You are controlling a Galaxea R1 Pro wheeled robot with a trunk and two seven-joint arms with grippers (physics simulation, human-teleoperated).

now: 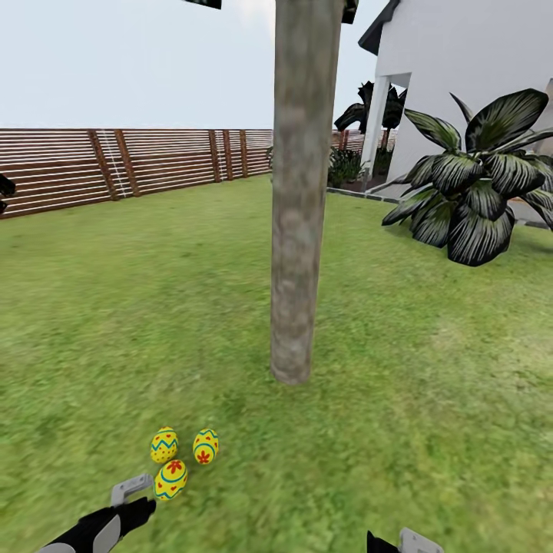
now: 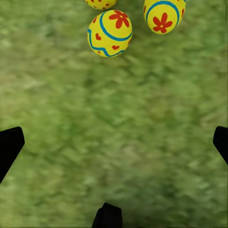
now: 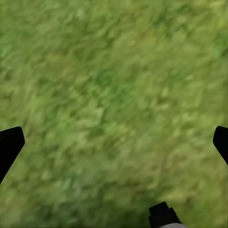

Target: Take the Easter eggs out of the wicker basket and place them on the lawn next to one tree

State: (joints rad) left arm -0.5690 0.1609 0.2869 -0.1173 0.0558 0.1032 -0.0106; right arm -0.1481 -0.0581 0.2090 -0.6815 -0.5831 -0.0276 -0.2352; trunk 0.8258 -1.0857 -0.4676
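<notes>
Left gripper (image 2: 114, 137) spread wide, empty, over bare lawn (image 2: 114, 104). Right gripper (image 3: 114, 137) likewise spread, empty. Three Easter eggs (image 1: 171, 479) clustered on grass near tree (image 1: 296, 230) trunk base, just beyond left gripper. Placement judged finished. Head view gives egg-to-trunk relation; left wrist view gives painted egg detail close up.

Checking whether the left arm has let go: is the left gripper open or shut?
Open. In the left wrist view the left gripper has its fingertips at opposite edges, with only lawn between; the eggs lie beyond.
</notes>
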